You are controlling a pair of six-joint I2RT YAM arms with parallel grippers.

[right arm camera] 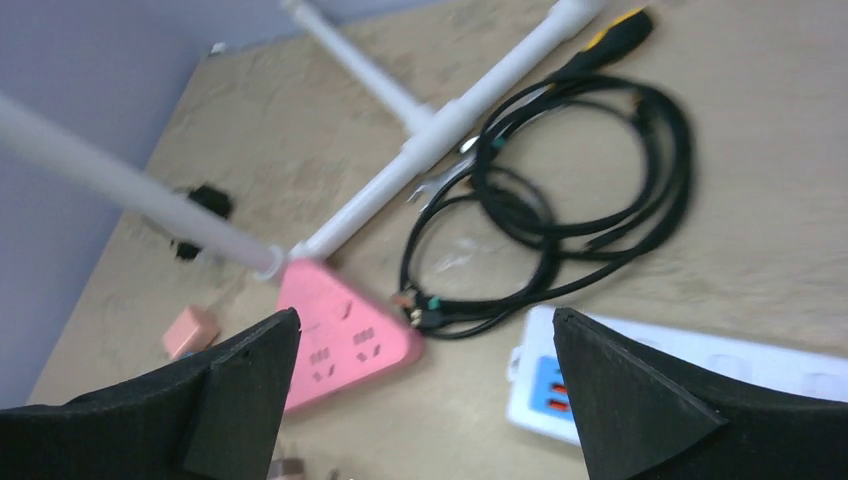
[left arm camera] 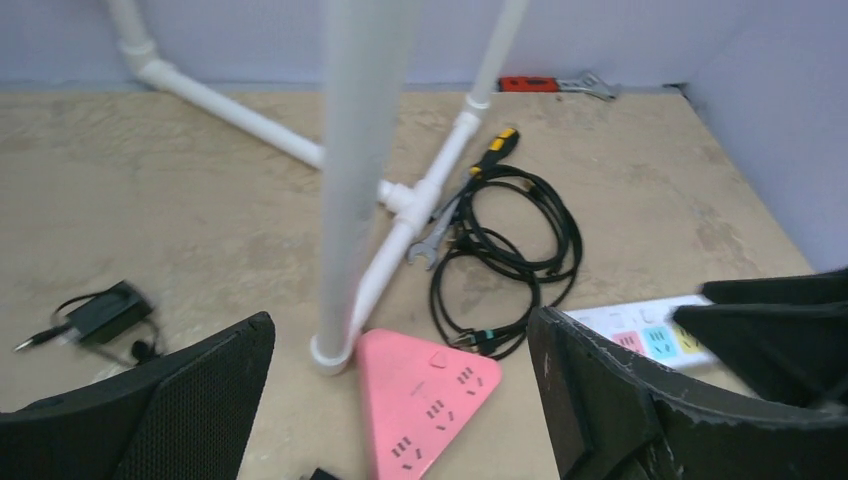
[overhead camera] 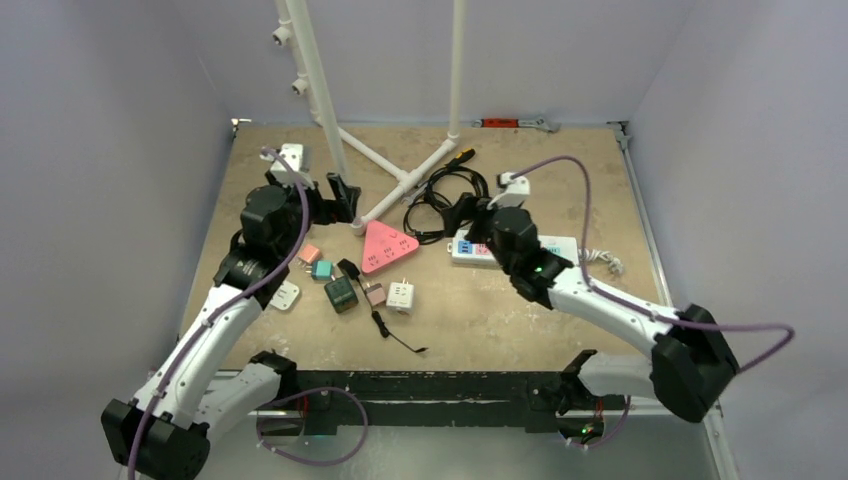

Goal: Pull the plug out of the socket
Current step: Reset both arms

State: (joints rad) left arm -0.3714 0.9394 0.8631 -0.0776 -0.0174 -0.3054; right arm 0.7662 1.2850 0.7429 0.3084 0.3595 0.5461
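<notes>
The left gripper (left arm camera: pixel 400 390) and the right gripper (right arm camera: pixel 425 385) both hang above the table with their fingers wide apart and nothing between them, so neither one grips a plug at this moment. Between them lies the pink triangular power strip (overhead camera: pixel 388 248). Its top face shows only bare sockets. The white power strip (right arm camera: pixel 720 355) lies just under the right wrist, which makes the right arm the natural one to work on it. Its middle is covered by that arm in the top view, so it cannot be told if a plug sits there. The visible coloured sockets seem free. Six small plug blocks (overhead camera: pixel 401 295) lie loose in a cluster near the front of the pink strip, apart from any socket: one pink, one teal, one dark green, one brownish and two white. A black one with a thin lead lies among them. From this, the pulling seems to be either finished or waiting for a plug that is out of sight. Further back are one coil of black cable (right arm camera: pixel 685 160), one screwdriver (left arm camera: pixel 497 148) and one wrench (left arm camera: pixel 432 240), all close to the white pipe frame (overhead camera: pixel 400 180). There are two strips in total.
</notes>
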